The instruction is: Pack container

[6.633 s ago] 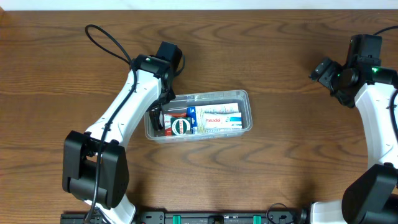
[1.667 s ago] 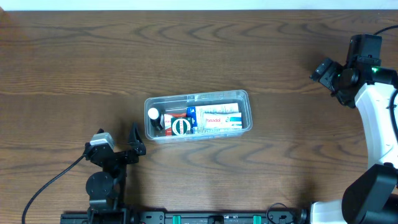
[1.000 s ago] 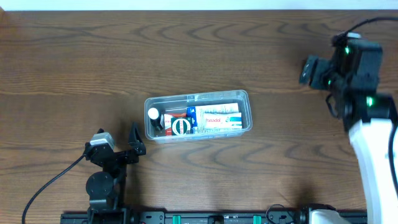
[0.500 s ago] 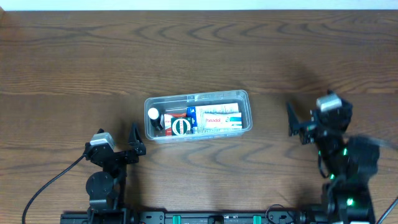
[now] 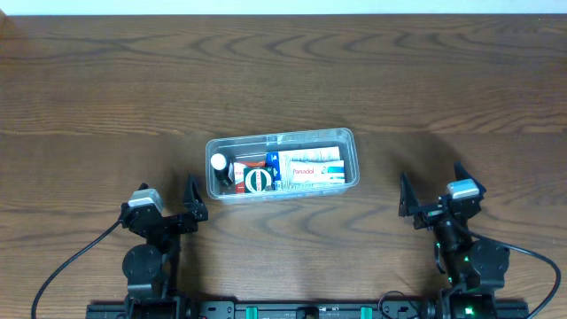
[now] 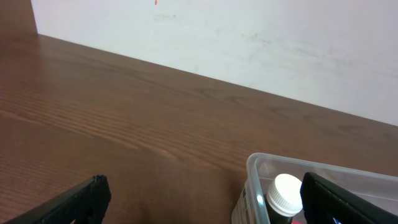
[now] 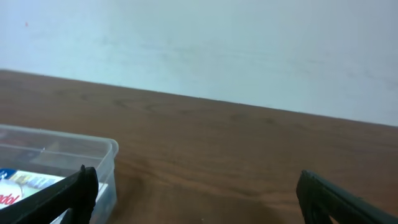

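The clear container (image 5: 282,136) lies mid-table, holding a white-capped bottle (image 5: 218,162), a green round item (image 5: 257,181) and a Panadol box (image 5: 306,168). My left gripper (image 5: 166,190) is folded back at the front left, open and empty, a short way short of the container's left end. In the left wrist view the gripper (image 6: 202,208) frames bare wood, with the container's corner (image 6: 258,165) and the bottle cap (image 6: 287,191) beside the right finger. My right gripper (image 5: 432,188) sits open and empty at the front right. The right wrist view shows that gripper (image 7: 196,202) with the container's end (image 7: 93,149) at far left.
The dark wooden table (image 5: 283,71) runs back to a white wall (image 7: 199,50). Both arm bases and a rail (image 5: 283,310) stand along the front edge, and a black cable (image 5: 71,261) trails from the left arm.
The right arm has swung down from the far right of the table and folded back to the front edge, gripper still open. The left arm has pulled back from over the container and opened its gripper; the container has not moved.
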Available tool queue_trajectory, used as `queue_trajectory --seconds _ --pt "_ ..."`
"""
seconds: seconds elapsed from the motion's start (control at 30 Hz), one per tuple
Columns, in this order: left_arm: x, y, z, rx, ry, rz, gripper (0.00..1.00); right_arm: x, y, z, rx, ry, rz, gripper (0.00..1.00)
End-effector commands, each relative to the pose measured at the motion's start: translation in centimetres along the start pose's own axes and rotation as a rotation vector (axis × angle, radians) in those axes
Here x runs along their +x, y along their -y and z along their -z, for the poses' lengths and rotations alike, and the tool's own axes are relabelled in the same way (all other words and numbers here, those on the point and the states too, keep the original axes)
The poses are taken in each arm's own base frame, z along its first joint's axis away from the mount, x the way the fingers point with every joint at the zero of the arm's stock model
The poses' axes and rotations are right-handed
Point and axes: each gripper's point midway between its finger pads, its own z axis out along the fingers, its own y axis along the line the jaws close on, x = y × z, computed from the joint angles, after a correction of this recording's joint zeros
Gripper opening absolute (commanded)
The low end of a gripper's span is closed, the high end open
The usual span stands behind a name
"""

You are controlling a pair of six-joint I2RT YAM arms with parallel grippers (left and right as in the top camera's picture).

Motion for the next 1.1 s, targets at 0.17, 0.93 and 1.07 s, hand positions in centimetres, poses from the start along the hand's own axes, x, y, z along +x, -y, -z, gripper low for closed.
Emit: queue_trajectory --seconds 0.17,0.93,1.07 --pt "1.8 -0.7 -0.2 -0.024 -0.045 -0.011 0.98 1.1 0.4 0.3 0.033 -0.007 -0.057 0.99" --pt "1.8 -0.7 -0.2 -0.024 -0.045 -0.011 0.98 2.5 0.9 1.1 0.071 -0.057 -0.050 0.99" --pt "1.8 -0.7 -0.2 -0.024 -0.045 -0.011 0.98 2.7 0.9 1.0 0.071 -0.066 -0.052 0.99"
